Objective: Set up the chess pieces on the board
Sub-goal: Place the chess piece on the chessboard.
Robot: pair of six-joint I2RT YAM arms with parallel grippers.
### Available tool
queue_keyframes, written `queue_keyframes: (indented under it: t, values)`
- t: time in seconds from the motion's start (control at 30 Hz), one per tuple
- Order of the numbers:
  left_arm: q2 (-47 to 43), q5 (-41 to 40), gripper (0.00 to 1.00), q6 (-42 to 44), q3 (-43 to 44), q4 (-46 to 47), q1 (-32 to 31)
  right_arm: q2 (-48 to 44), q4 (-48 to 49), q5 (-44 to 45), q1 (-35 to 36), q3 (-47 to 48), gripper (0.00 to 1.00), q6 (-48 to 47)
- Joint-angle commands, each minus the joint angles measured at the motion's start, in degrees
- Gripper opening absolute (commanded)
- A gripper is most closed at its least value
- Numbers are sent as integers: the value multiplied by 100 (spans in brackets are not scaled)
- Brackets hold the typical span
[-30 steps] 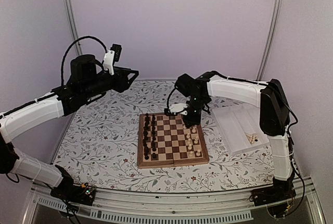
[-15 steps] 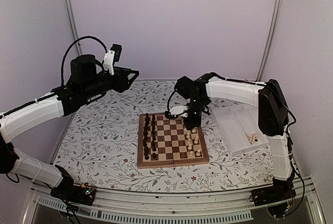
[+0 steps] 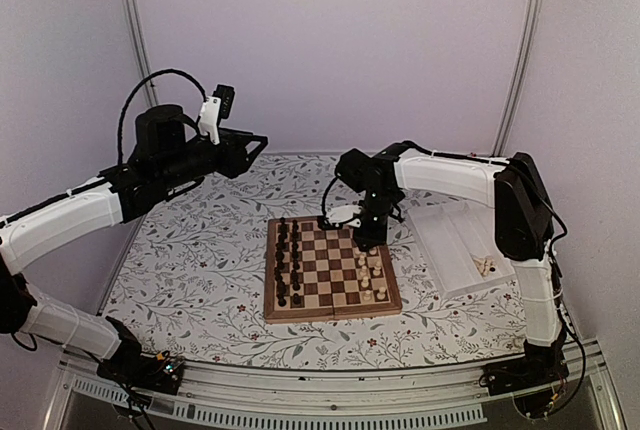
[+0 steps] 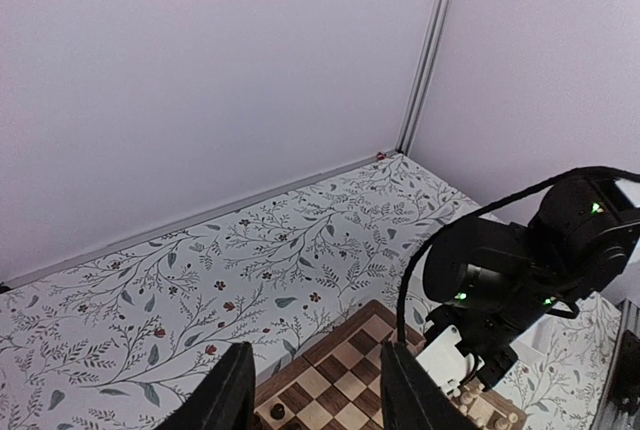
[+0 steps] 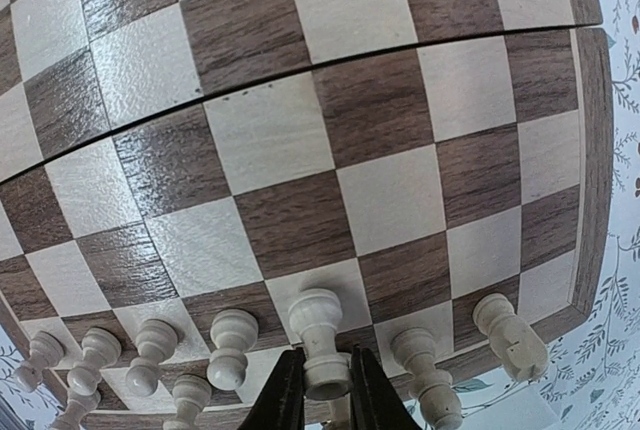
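The table (image 3: 190,250), covered with a floral-print cloth, carries the board (image 3: 331,314) near its centre and a white tray (image 3: 450,240) to the right of the board, close by but apart from it. The left arm (image 3: 90,205) extends above the left part of the table, well apart from the board; the left gripper (image 4: 318,395) is held high, its two fingers partly open. The right arm (image 3: 450,172) reaches in over the board's far right corner, where the right gripper (image 5: 326,395) points down. Its fingers are opening around one pale piece (image 5: 316,332), which stands upright among its neighbours near the board's right rim. The dark pieces (image 3: 288,260) occupy two columns along the board's left side. The remaining pale pieces (image 3: 370,275) stand along the board's right side, several in a row beside the one between the fingers.
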Motion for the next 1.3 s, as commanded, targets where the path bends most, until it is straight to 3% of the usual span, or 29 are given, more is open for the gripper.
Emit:
queue_keyframes:
  t: [0.0,0.2,0.57,0.83,0.97,1.27]
  values:
    - [-16,39,45,6,-67,41,46,78,-60,-23,33,-34,19,-19]
    - [-7,54,45,6,-65,41,43,74,-29,-11,54,-22,28,6]
    - [44,69,46,22,-67,41,47,-92,-105,-520,70,406,33,16]
    - [271,248,46,81,-29,33,56,-697,-100,-820,-83,553,40,120]
    - [431,511,46,81,2,37,49,-1343,105,-879,-580,-55,41,248]
    - [731,1157,45,107,82,68,36,-3244,1046,-1081,-3050,-2928,39,294]
